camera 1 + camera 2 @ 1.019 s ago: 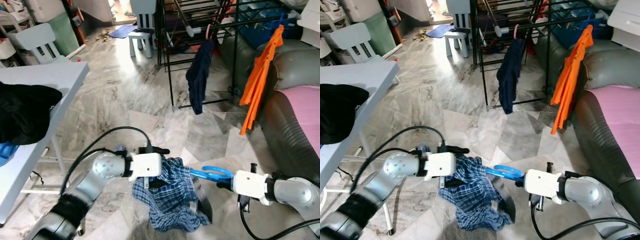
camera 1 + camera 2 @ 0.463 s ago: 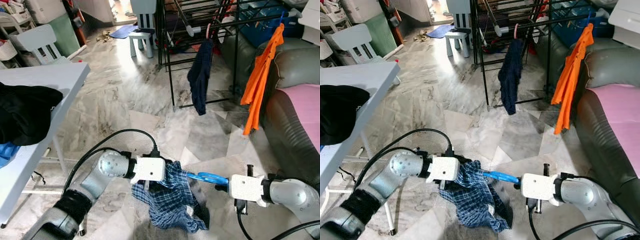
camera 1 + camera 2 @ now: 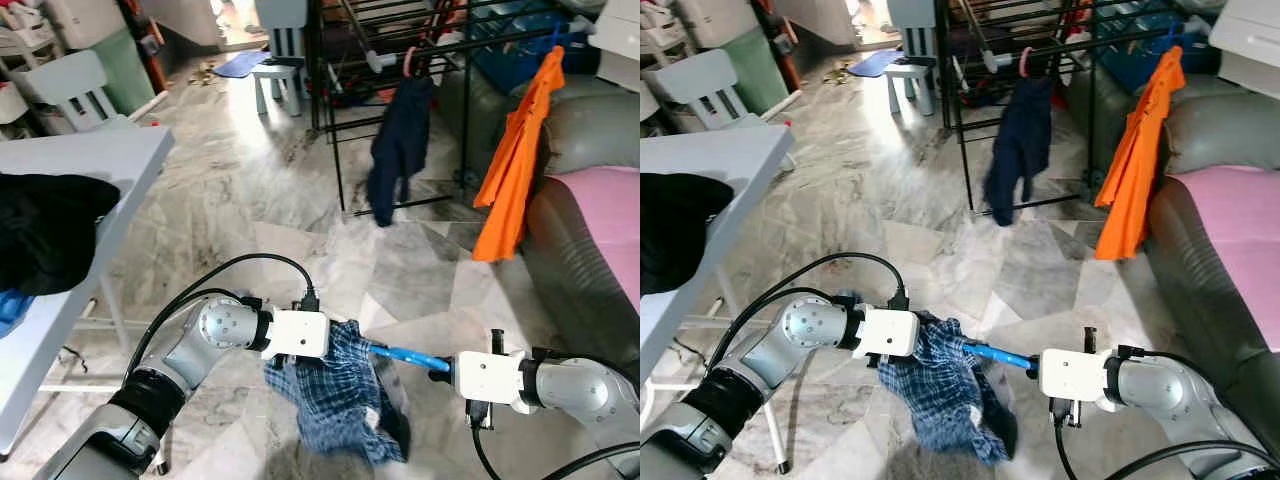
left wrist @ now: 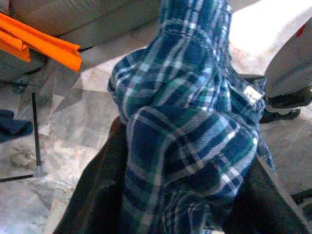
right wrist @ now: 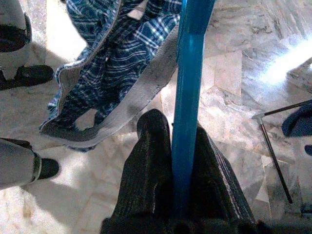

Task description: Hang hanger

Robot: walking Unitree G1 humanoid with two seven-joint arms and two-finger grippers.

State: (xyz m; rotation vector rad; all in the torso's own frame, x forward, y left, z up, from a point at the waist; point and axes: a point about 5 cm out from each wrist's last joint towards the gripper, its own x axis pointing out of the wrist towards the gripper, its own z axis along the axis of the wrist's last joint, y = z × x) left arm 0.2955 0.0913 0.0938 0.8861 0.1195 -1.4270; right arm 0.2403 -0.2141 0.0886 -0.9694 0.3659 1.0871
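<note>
**Claws still threading hanger into shirt**

Right claw (image 5: 183, 146) pinched shut on the blue hanger (image 3: 405, 354), low over the floor (image 3: 250, 200). Left claw (image 4: 161, 195) clamped on a bunch of the plaid shirt (image 3: 340, 385), holding it up off the floor. Hanger tip poked into the cloth, between the two claws. Seen from the right wrist, blue bar running up between the black fingers (image 5: 151, 161) and into the shirt.

Step in hand, by the look of it: getting the hanger inside the shirt. Not yet hung. Next move likely needs the bar pushed further in and the cloth spread along it, then a walk to the rack (image 3: 400, 60) ahead, where a dark shirt (image 3: 398, 150) hangs.

Against one second ago: less blue showing now, only a thin bar where a wide loop stood out. Shirt bunched tighter. Whole scene slid a little, so camera moved too.
</note>
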